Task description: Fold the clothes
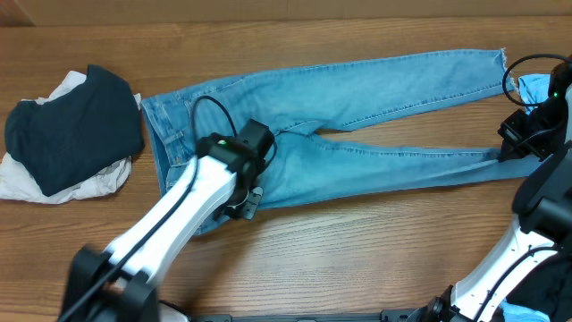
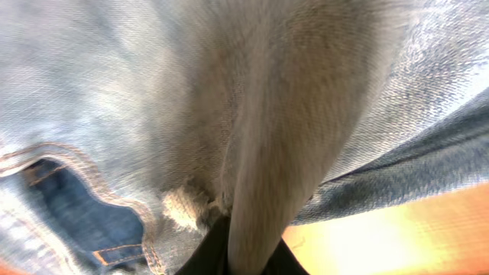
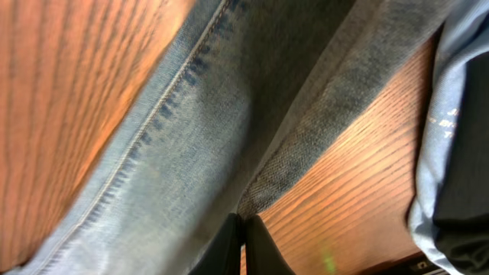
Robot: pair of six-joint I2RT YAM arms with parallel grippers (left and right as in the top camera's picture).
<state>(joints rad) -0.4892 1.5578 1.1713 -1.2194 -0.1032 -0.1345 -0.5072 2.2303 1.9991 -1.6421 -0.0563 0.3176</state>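
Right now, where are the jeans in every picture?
Overhead: jeans spread across the middle of the wooden table, waistband left.
Left wrist: jeans fill almost the whole frame.
Right wrist: one leg of the jeans runs diagonally.
Shared landmark: wooden table beside the denim.

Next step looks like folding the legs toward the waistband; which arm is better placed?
Right, likely. The right gripper pinches the jeans on the lower leg short of its hem, the far end from the waistband; the left gripper sits by the seat, holding bunched denim.
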